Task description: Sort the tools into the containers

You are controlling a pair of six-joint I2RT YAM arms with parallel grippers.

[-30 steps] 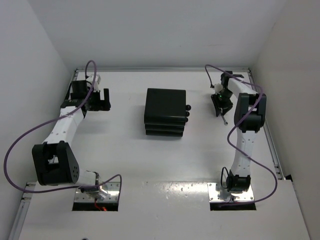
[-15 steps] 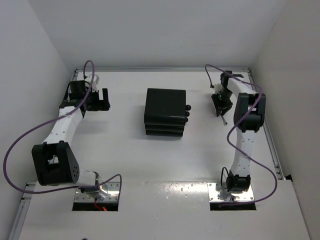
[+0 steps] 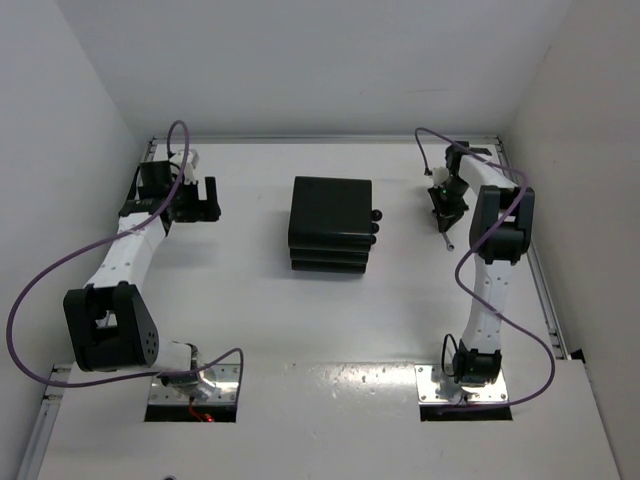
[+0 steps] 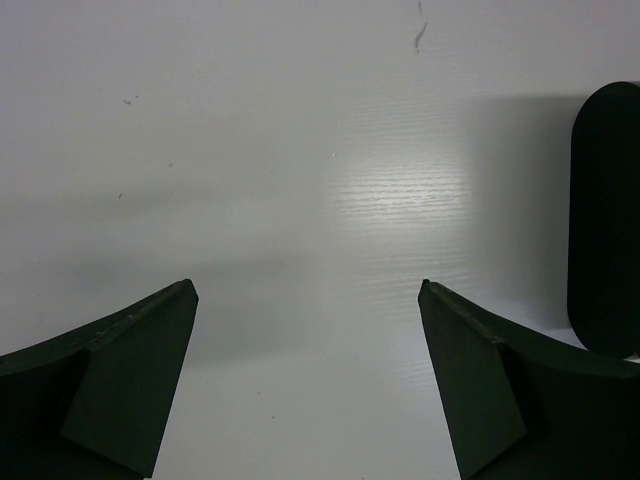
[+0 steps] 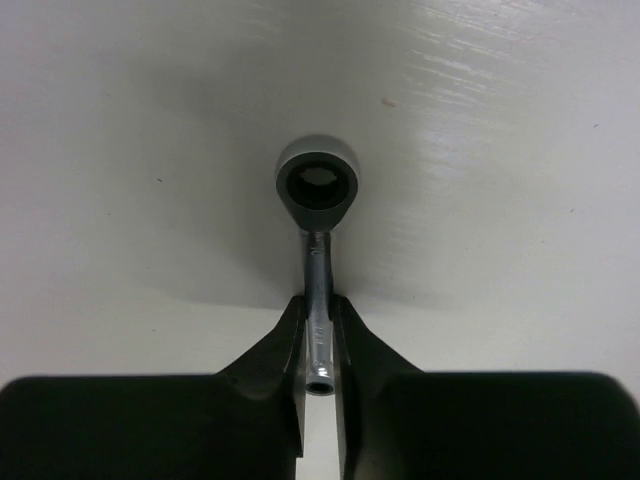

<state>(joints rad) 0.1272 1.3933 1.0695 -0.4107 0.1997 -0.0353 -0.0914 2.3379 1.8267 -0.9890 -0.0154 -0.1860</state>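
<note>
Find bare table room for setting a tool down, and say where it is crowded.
Free: between left gripper and cabinet; the wide strip from cabinet to arm bases. Crowded: between the cabinet knobs and the right gripper holding the wrench.

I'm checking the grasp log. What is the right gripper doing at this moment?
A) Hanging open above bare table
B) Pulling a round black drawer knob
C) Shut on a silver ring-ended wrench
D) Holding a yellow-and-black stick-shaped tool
C: in the right wrist view, the right gripper has both fingers pressed against the shaft of the silver ring-ended wrench, with the ring end sticking out ahead.
</note>
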